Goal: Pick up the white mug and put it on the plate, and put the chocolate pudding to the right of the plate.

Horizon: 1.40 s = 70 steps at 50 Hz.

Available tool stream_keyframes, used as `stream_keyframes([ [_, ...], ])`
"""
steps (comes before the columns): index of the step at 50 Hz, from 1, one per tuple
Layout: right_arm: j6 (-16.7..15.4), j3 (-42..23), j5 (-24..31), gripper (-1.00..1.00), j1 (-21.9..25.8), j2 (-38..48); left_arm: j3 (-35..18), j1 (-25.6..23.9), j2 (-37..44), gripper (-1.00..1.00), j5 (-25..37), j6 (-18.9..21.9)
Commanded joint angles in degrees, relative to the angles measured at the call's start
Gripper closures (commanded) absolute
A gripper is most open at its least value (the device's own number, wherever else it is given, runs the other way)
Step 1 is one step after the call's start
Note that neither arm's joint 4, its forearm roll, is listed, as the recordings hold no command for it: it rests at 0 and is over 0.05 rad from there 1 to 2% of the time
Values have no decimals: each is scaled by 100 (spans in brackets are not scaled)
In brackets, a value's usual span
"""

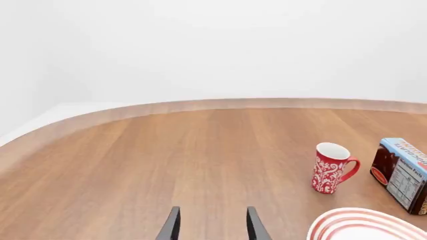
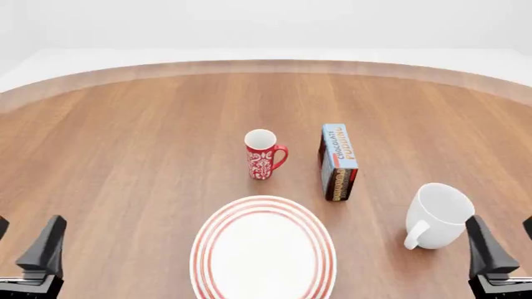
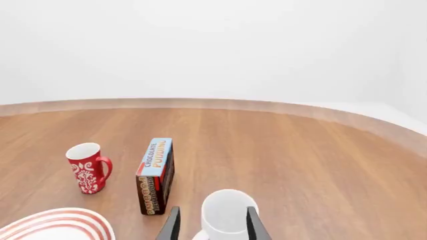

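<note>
White mug upright on bench, right of plate, directly ahead of open, empty right tool; left tool open, idle; risk: glossy rounded wall slips or tips, knocking nearby chocolate pudding.

Two mugs, white and red; one plate; one pudding box

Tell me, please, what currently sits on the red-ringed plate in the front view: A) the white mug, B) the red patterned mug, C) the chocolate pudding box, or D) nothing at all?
D: the plate is bare, with the white mug to its right on the table, and the red mug and chocolate pudding standing beyond it.
</note>
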<state>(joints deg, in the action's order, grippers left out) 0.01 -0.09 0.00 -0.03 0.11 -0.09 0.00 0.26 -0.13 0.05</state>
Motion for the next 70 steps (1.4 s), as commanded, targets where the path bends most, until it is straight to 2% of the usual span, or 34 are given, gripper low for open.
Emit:
stream_keyframes([
  [1, 12, -19, 4, -100, -17, 34, -12, -5, 84, -100, -55, 17],
  [30, 49, -17, -28, -100, -47, 98, -33, -157, 779, -100, -562, 178],
  [45, 21, -12, -13, -100, -36, 66, -320, -512, 1887, -100, -1285, 399],
  [70, 11, -10, -55, -100, -33, 112, -640, -1134, 3072, -100, -2033, 490],
])
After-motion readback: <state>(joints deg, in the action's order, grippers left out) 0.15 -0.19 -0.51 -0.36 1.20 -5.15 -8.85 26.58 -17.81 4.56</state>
